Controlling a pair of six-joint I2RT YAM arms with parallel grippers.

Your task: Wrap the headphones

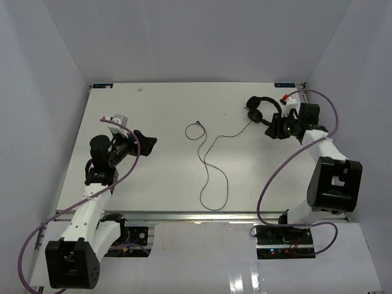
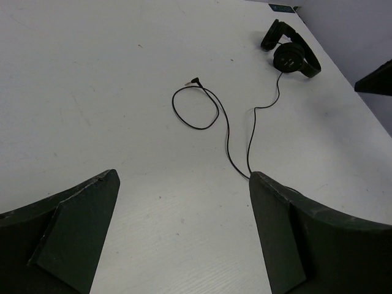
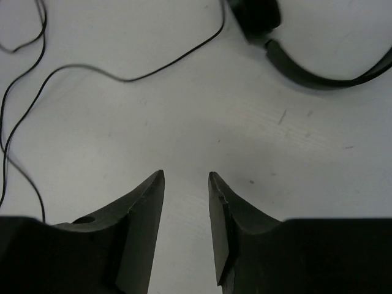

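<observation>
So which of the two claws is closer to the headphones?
The right. The right gripper is just beside the headphones at the far right of the table, jaws empty, not touching them. The left gripper is across the table, on the left side.

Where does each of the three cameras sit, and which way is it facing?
Top external: above, behind the robot, looking down on the table; left arm and right arm show.
Left wrist: low, facing across the table to the headphones; left gripper open.
Right wrist: close over the table beside the headband; right gripper slightly parted.
All three share headphones and cord.
</observation>
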